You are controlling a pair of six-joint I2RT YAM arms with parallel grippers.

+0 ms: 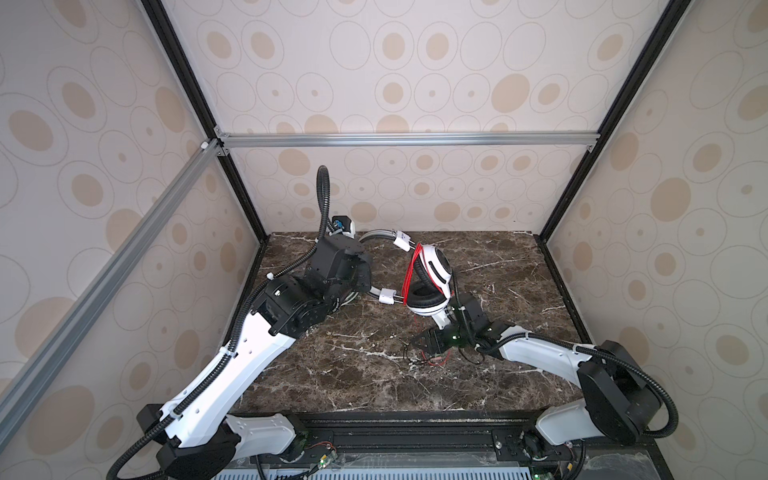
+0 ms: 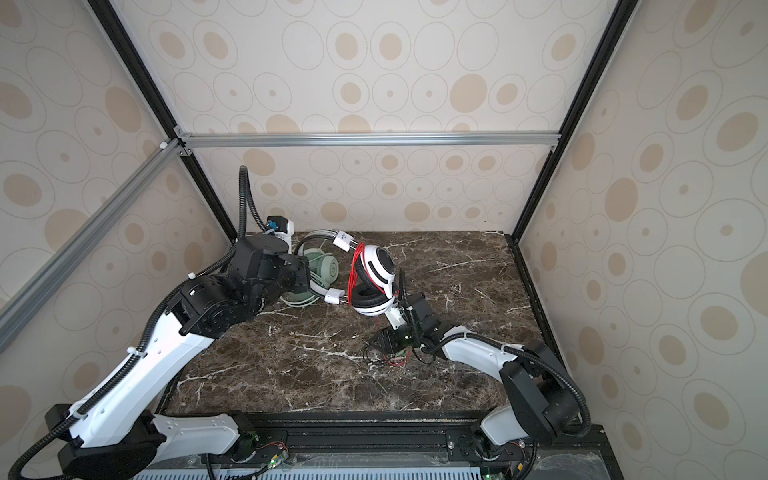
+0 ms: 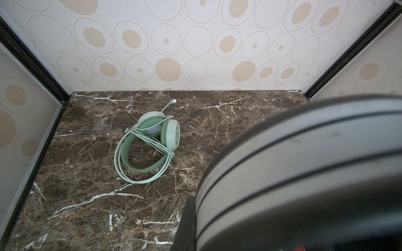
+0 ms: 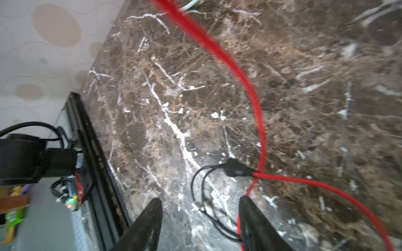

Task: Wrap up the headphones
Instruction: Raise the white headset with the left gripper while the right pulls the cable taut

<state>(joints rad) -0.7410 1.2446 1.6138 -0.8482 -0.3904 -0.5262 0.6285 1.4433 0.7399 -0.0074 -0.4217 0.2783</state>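
The white-and-black headphones (image 1: 432, 274) stand raised over the table's middle, with red cable (image 1: 412, 270) wound in loops between the ear cups. My left gripper (image 1: 366, 277) is shut on their grey headband (image 3: 304, 156), which fills the lower right of the left wrist view. The loose red cable (image 4: 258, 113) runs down to a black splitter (image 4: 236, 168) on the table. My right gripper (image 4: 200, 208) hovers low there, open, with thin black leads between the jaws and the red cable against one finger (image 4: 252, 219). The mint-green headphones (image 3: 150, 147) lie behind, with their pale cable wound round them.
The dark marble table (image 1: 332, 374) is walled by patterned panels (image 1: 415, 195) at the back and both sides. The mint-green headphones (image 2: 320, 266) lie near the back left corner, partly behind my left arm (image 2: 249, 282). A black rail (image 1: 395, 432) runs along the front edge.
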